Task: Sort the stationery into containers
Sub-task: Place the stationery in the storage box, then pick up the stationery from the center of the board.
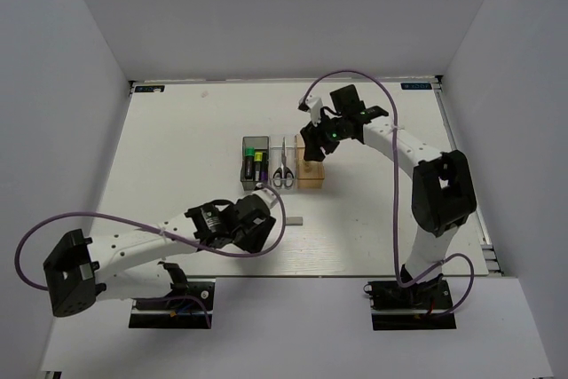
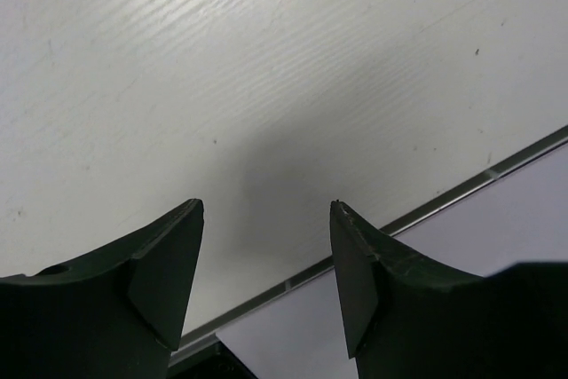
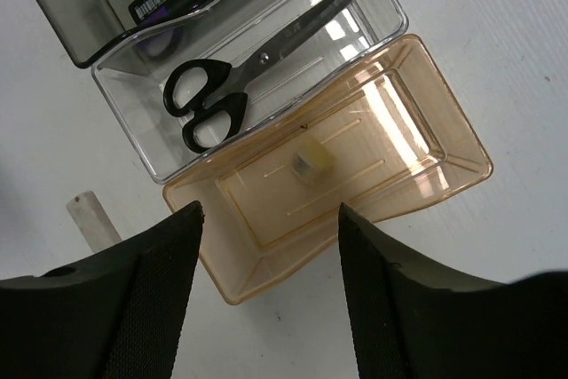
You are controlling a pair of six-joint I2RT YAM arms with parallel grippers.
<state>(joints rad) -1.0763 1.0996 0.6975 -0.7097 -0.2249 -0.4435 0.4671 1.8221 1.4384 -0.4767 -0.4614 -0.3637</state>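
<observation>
Scissors (image 3: 257,68) flat inside clear bin (image 3: 355,33), blades toward its far end. Smoky bin (image 1: 245,164) against clear bin's left side in top view, holding yellow, green and purple highlighters (image 1: 259,161). Orange bin (image 3: 417,130) against clear bin's right side, tan block (image 3: 312,163) on its floor. Eraser (image 1: 293,219) on table (image 1: 177,148) just nearer than clear bin, outside all 3. Right gripper (image 3: 266,215) above orange bin, jaws apart, empty. Left gripper (image 2: 266,210) low over table, nearer than clear bin, jaws apart, empty.
</observation>
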